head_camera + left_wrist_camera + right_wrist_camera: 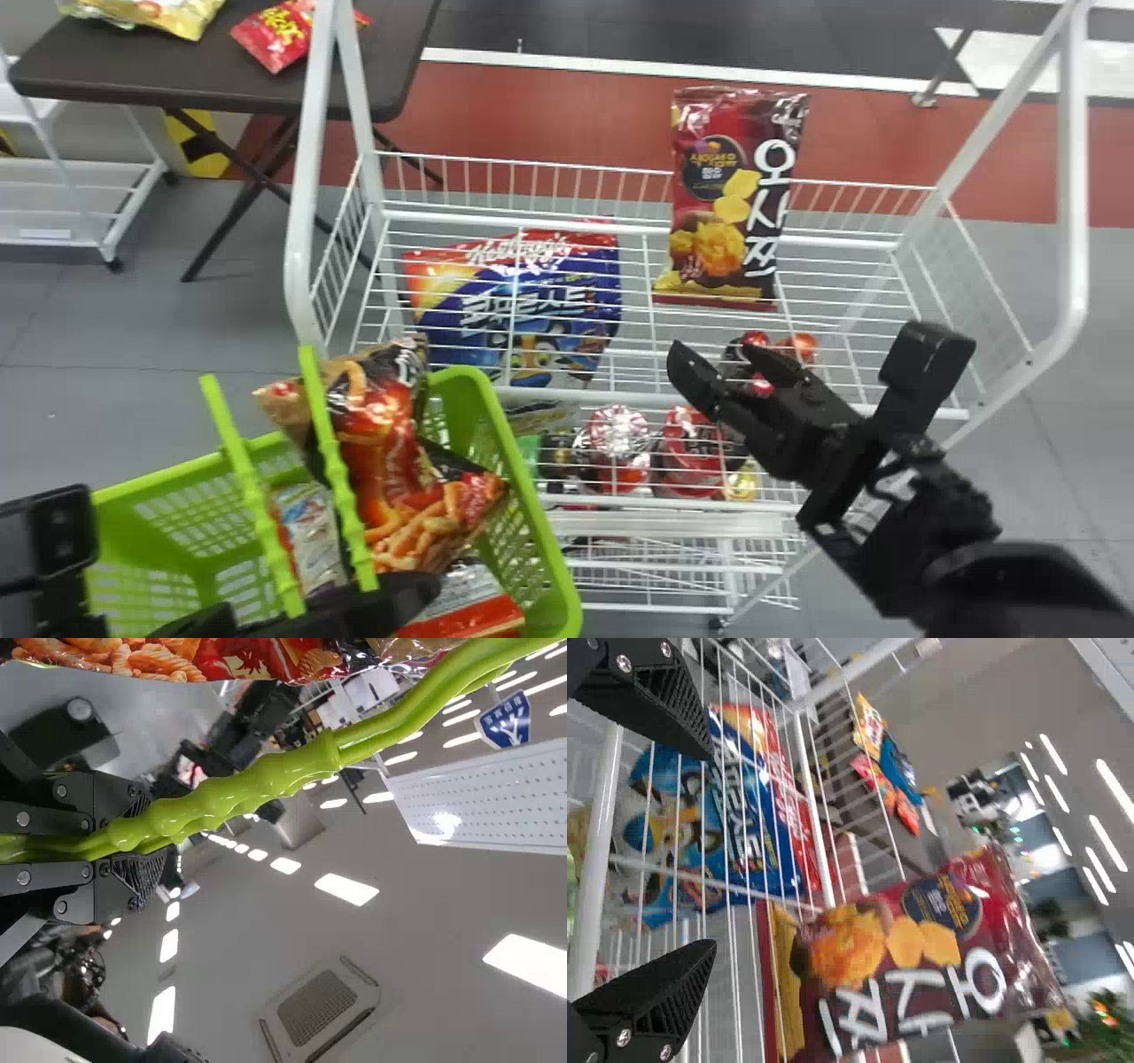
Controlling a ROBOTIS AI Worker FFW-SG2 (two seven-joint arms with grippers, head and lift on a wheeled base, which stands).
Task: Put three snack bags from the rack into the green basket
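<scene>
Right gripper (716, 354): fingers wide apart, nothing between them, over the near part of the rack (1074, 177). Dark red snack bag (735, 204) stands just beyond it in the rack, top above the back rim, not touching the fingers. Blue snack bag (532, 301) is in the rack to that gripper's left, also clear of it. Red packs (691, 452) are lower and nearer the robot than its fingertips.

Left gripper (354, 607): fingers closed around the handle (230, 797) of the green basket (469, 399), at the near side; no bag in its grip. Orange-and-red snack bag (381, 425) sticks up out of the basket just beyond this gripper. White bag (310, 532) is in the basket, also just beyond; red-and-white bag (469, 602) is in there to its right.

Dark table (133, 71) with a red bag (283, 31) and yellow bag (168, 13) is well beyond both grippers, to the left.
</scene>
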